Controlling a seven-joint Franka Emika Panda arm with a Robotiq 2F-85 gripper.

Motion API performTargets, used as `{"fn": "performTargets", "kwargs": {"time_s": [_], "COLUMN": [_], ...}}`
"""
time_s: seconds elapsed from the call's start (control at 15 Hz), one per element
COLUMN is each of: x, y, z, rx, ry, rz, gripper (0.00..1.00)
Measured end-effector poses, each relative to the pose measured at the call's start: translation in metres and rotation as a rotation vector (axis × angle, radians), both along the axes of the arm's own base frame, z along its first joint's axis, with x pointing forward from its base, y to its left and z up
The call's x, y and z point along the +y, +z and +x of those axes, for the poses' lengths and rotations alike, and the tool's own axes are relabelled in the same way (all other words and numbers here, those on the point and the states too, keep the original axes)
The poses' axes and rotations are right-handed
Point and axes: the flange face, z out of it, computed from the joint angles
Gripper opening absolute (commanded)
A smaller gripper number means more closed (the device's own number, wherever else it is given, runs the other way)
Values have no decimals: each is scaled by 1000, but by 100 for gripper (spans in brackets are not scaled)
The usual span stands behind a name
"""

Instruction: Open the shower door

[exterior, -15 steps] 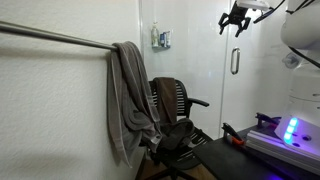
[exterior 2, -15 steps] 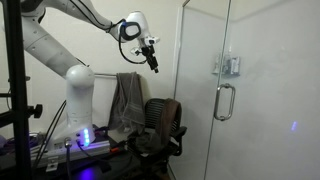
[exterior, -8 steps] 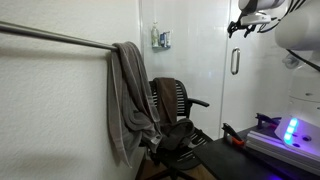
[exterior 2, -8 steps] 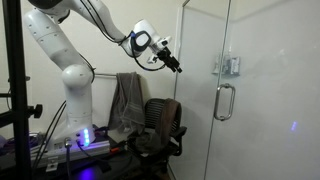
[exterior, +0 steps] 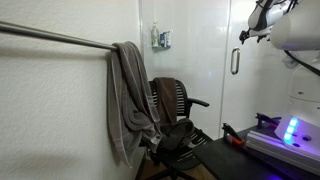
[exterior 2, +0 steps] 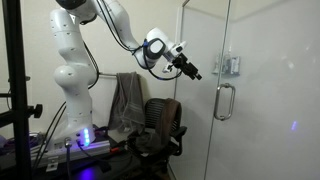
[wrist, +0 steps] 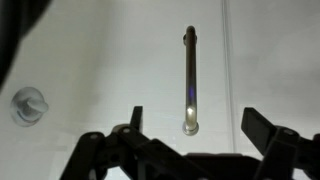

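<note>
The shower door is a tall clear glass panel, shut, with a silver D-shaped handle near its edge. The handle also shows in an exterior view and fills the middle of the wrist view. My gripper is open and empty, held in the air up and to the side of the handle, with a gap between them. It also shows in an exterior view. In the wrist view my two fingers are spread wide on either side of the handle's lower end, apart from the glass.
A black office chair stands by the white wall, with a grey towel hanging from a rail. A small shelf with bottles is behind the glass. A fixed glass panel stands next to the door. The robot base glows blue.
My gripper has swung toward the shower door and come down closer to the handle's height. The door has not moved.
</note>
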Motion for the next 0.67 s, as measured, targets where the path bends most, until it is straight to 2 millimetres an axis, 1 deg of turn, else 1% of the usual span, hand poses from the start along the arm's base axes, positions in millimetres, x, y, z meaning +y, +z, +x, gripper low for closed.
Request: {"fn": "performTargets", "kwargs": {"time_s": [0.13, 0.2, 0.33, 0.47, 0.53, 0.6, 0.67], "x": [0, 0, -3, -13, -21, -31, -45], "y": [-3, -14, -39, -55, -58, -54, -43], "z": [1, 4, 20, 41, 50, 58, 65], "rx": [26, 72, 160, 195, 196, 184, 162], "ry": [3, 1, -2, -9, -13, -22, -38], "rz": [-8, 11, 55, 69, 57, 31, -7], "gripper": [100, 100, 100, 100, 100, 100, 100]}}
